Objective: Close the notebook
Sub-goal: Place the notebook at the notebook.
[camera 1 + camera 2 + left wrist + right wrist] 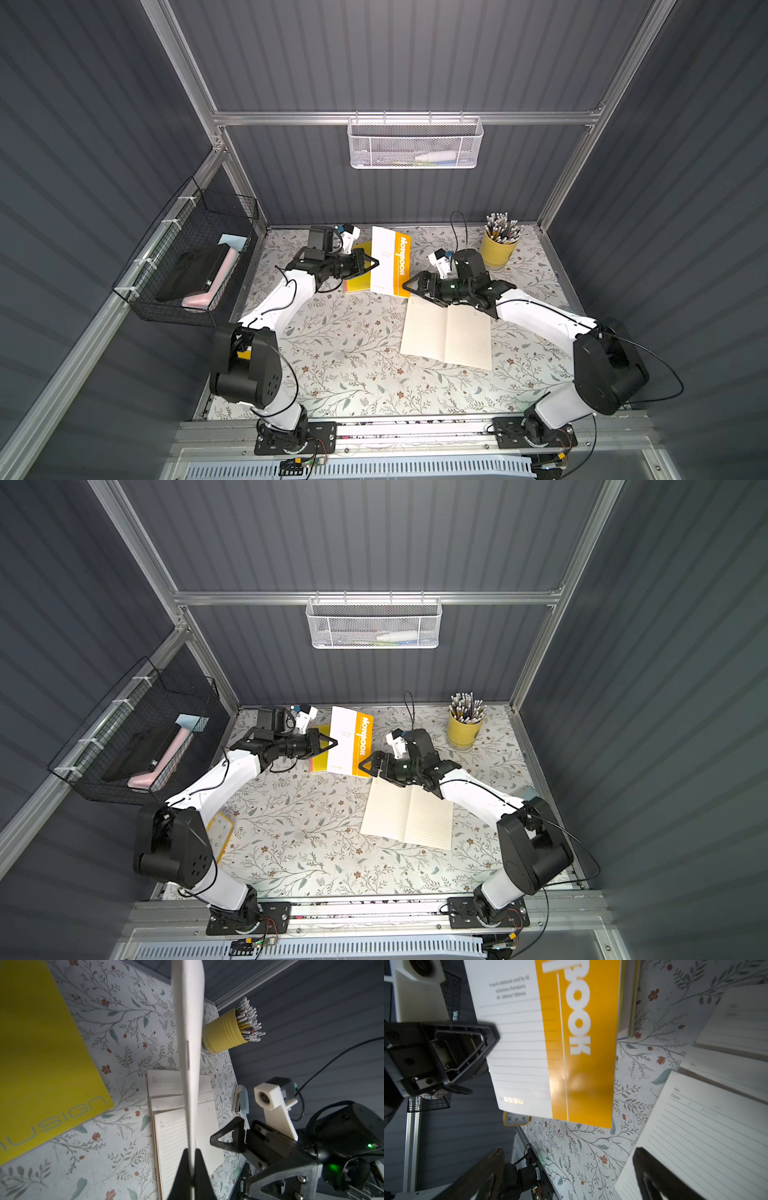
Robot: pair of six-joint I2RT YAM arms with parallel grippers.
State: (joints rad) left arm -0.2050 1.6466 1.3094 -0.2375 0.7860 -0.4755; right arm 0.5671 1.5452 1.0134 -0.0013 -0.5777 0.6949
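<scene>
Left wrist view: the left gripper (192, 1153) has its fingers clamped on the white edge of the notebook, which is raised near upright, well apart from the yellow pencil cup (498, 249). Nearer that cup, the right gripper (417, 286) has its fingers apart over the open lined pages (446, 332) on the worktop (353, 365).

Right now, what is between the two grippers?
The raised notebook: the left gripper pinches its edge, and the open right gripper is near its opposite edge. Both top views show it.

Orange-white notebook (390, 262), closed, raised upright
</scene>
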